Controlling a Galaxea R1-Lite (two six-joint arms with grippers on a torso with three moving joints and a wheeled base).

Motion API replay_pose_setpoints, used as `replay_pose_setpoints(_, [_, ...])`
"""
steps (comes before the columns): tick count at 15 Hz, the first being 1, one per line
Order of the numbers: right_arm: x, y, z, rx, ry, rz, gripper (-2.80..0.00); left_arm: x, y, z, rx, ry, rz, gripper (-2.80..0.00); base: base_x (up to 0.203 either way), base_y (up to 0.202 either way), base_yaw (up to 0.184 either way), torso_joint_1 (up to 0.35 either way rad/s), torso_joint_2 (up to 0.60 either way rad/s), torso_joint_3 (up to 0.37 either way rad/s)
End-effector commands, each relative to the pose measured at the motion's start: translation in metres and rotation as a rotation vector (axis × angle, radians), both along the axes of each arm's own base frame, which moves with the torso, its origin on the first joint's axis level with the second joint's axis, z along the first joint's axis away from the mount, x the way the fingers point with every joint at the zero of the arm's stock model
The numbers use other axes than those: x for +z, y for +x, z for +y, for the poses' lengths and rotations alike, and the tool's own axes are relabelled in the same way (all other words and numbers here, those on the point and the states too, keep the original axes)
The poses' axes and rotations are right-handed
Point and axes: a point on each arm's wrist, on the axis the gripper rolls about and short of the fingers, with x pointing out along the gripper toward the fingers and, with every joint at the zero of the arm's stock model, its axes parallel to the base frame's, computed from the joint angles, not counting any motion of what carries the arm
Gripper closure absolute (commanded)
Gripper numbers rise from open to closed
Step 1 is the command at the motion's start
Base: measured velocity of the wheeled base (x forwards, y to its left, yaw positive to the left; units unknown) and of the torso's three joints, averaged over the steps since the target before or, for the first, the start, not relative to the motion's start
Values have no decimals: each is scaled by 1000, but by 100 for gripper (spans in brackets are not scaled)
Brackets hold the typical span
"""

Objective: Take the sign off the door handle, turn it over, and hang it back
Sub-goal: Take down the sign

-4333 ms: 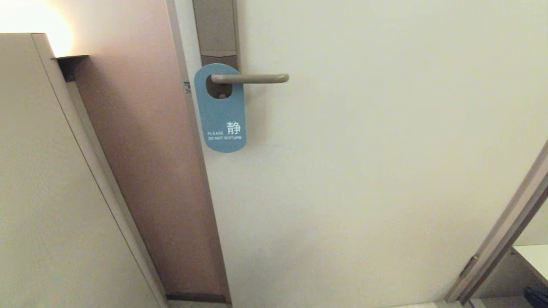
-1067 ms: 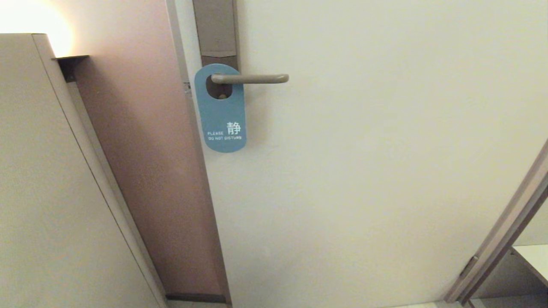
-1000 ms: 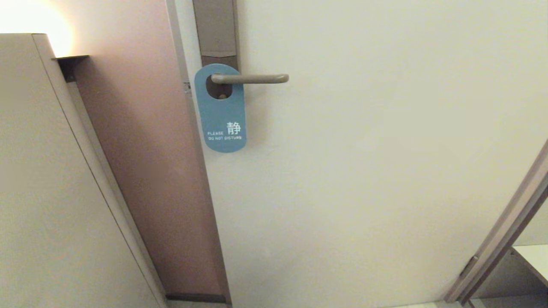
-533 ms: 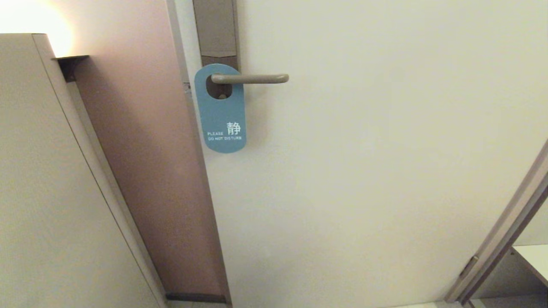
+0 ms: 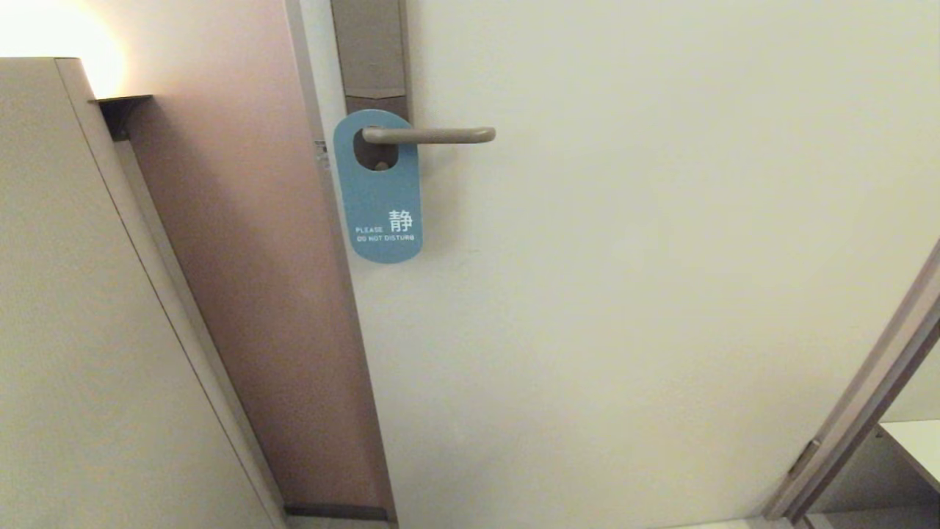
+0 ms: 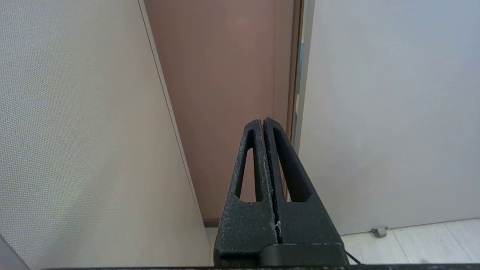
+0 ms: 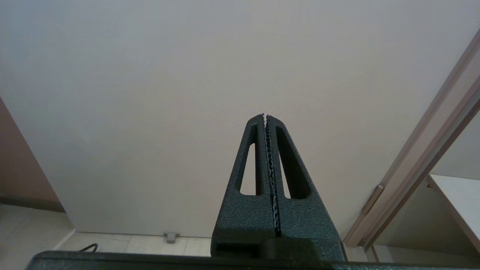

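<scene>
The sign [image 5: 382, 198] hangs by its hole on the door handle [image 5: 433, 135], blue "PLEASE DO NOT DISTURB" face outward, flat against the pale door. The handle juts to the right from a tall grey-brown plate [image 5: 371, 51]. Neither arm shows in the head view. My left gripper [image 6: 262, 122] is shut and empty, low down, pointing at the brown wall strip beside the door's edge. Shut and empty too, my right gripper [image 7: 265, 117] points at the bare lower door. Neither wrist view shows the sign.
A beige cabinet panel [image 5: 73, 308] stands on the left, with a brown wall strip [image 5: 250, 257] between it and the door. A door frame [image 5: 866, 397] slants at the right, a pale shelf [image 5: 914, 441] behind it. A small door stop [image 7: 171, 236] sits at floor level.
</scene>
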Motion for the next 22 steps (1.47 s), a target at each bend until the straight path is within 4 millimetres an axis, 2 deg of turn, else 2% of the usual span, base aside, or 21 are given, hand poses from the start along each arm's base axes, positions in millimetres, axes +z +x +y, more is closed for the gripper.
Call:
replay_pose_setpoints(1, [0, 0, 0, 1, -1, -1, 0, 0, 0, 0, 0, 2, 2, 0, 0, 0, 0, 0, 0, 0])
replay_pose_setpoints(16, [0, 0, 0, 1, -1, -1, 0, 4, -1, 0, -23, 68, -14, 0, 0, 0, 0, 0, 0, 0])
replay_pose_setpoints(20, [0, 0, 0, -1, -1, -1, 0, 35, -8, -4, -177, 67, -84, 0, 0, 0, 0, 0, 0, 0])
replay_pose_setpoints(22, [0, 0, 0, 0, 0, -1, 0, 47, -4, -4, -184, 60, -58, 0, 0, 0, 0, 0, 0, 0])
